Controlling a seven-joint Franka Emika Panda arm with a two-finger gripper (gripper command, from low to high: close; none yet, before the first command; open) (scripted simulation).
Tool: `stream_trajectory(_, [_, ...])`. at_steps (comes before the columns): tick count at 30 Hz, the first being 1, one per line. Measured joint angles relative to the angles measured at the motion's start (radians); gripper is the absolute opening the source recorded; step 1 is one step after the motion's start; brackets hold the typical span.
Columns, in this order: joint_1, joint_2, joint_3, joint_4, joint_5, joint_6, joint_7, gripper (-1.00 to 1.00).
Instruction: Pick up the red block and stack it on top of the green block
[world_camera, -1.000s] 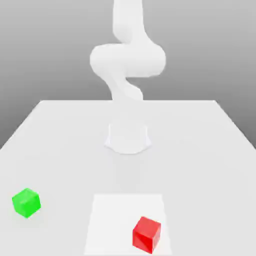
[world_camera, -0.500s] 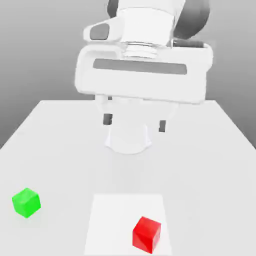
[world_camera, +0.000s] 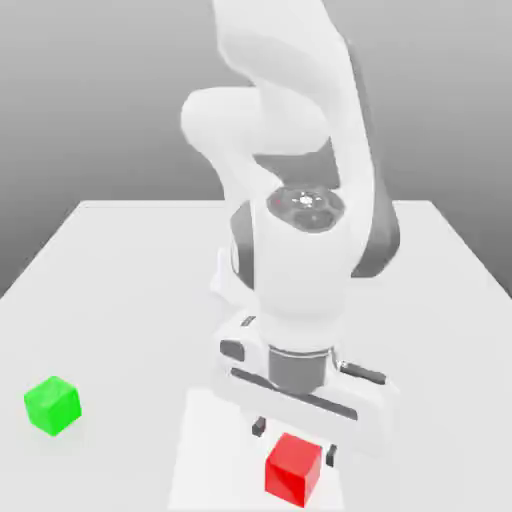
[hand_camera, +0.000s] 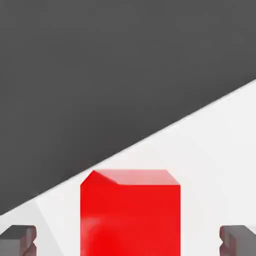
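The red block (world_camera: 293, 467) rests on the table near the front, on the exterior view's right of centre. My gripper (world_camera: 294, 441) hovers just above and behind it, open, with one dark fingertip (world_camera: 259, 427) on each side. In the hand view the red block (hand_camera: 130, 212) sits large between the two grey fingertips (hand_camera: 17, 240), which stand well apart from its sides. The green block (world_camera: 52, 404) lies on the table at the exterior view's left, far from the gripper.
The white table (world_camera: 130, 280) spreads under everything, with a lighter square patch (world_camera: 210, 450) under the red block. The arm's base (world_camera: 225, 275) stands at the middle of the table behind the gripper. The table's edge (hand_camera: 165, 127) runs past the block in the hand view.
The arm has swung down from high above the table to just over the red block. Its fingers now straddle the block. Neither block has moved.
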Motion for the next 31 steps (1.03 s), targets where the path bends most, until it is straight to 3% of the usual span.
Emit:
stream_trajectory(7, [0.001, 0.003, -0.001, 0.0, -0.002, 0.004, 0.002, -1.0])
stream_trajectory(12, [-0.032, -0.152, 0.039, -0.026, 0.074, -0.123, -0.055, -1.0])
stream_trajectory(19, [-0.232, -0.25, -0.13, -0.072, 0.129, -0.176, -0.148, -1.0])
stream_trajectory(23, [-0.457, -0.298, -0.25, -0.096, 0.171, -0.196, -0.22, -1.0])
stream_trajectory(27, [-0.491, -0.191, -0.246, -0.093, 0.213, -0.093, -0.263, -1.0])
stream_trajectory(28, [-0.497, -0.157, -0.24, -0.092, 0.222, -0.06, -0.27, 1.0])
stream_trajectory(31, [-0.497, -0.157, -0.24, -0.092, 0.222, -0.06, -0.27, 1.0])
